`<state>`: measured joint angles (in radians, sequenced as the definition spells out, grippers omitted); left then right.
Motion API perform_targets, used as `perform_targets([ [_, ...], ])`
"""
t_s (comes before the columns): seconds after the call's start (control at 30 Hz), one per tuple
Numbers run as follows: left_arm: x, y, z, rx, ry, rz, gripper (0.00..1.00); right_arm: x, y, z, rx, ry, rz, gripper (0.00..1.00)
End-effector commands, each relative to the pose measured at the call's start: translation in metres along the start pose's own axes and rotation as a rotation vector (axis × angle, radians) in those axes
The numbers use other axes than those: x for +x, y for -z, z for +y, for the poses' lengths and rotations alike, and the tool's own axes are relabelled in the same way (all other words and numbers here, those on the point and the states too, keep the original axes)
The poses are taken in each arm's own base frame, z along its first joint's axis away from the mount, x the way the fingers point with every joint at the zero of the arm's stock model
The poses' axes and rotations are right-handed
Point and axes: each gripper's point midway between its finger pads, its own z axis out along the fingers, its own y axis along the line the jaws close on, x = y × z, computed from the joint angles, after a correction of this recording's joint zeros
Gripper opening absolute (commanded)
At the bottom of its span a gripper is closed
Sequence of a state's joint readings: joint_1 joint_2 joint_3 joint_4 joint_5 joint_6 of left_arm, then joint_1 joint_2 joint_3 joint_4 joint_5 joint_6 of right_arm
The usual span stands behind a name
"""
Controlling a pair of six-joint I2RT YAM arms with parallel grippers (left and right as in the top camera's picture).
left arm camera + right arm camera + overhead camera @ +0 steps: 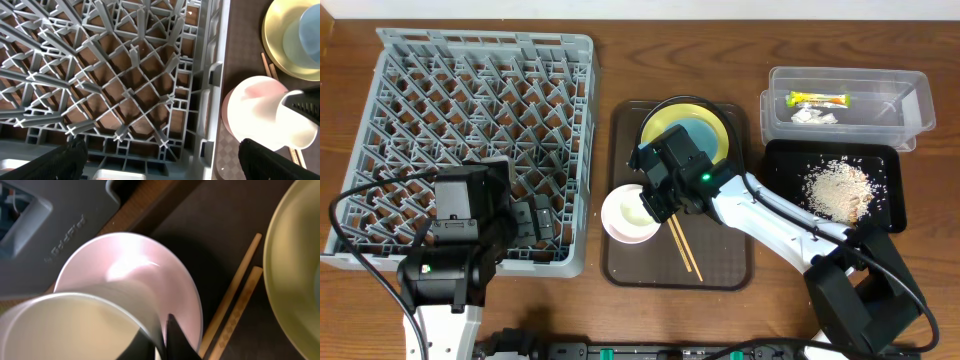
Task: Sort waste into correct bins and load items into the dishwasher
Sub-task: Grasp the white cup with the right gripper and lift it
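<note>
The pinkish-white bowl [623,218] sits just below the centre of the overhead frame, on the left part of the dark brown serving tray [720,262]. It looks rigid, smooth-glazed and breakable, and probably light for its size. The thin rim is the only practical hold, and a shallow pinch there could slip. The right gripper [652,203] is at the bowl's upper-right rim and holds a separate white cup-like item above the bowl. Two chopsticks [684,248] lie just right of the bowl. The yellow plate [660,125] and light blue bowl [708,138] are above. The grey dish rack [470,90] fills the left, where the left gripper [165,155] hangs with jaws wide apart.
</note>
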<state>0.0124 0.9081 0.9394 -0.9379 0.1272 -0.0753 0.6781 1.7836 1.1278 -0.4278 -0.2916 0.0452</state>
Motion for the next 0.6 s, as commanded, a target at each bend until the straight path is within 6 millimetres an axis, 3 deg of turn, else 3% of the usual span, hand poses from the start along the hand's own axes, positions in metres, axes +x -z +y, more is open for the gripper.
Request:
perform_targets([
  [0.0,-0.007,0.005,0.001,-0.008,0.007,-0.022,0.98,-0.015,0.013,-0.005,0.008,-0.018,-0.044,0.01],
  [0.1,-0.007,0.005,0.001,-0.007,0.008,-0.023,0.98,-0.031,0.039,-0.016,0.027,-0.043,-0.085,0.01],
  [0.27,-0.01,0.006,-0.012,0.067,0.012,-0.031,0.98,-0.068,0.115,-0.045,0.075,-0.105,-0.231,0.01],
  [0.4,-0.024,0.009,-0.044,0.25,-0.005,-0.075,0.98,-0.081,0.165,-0.063,0.047,-0.143,-0.357,0.01],
  [0.57,-0.043,0.011,-0.086,0.507,-0.002,-0.088,0.98,-0.079,0.193,-0.075,-0.12,-0.201,-0.419,0.01],
])
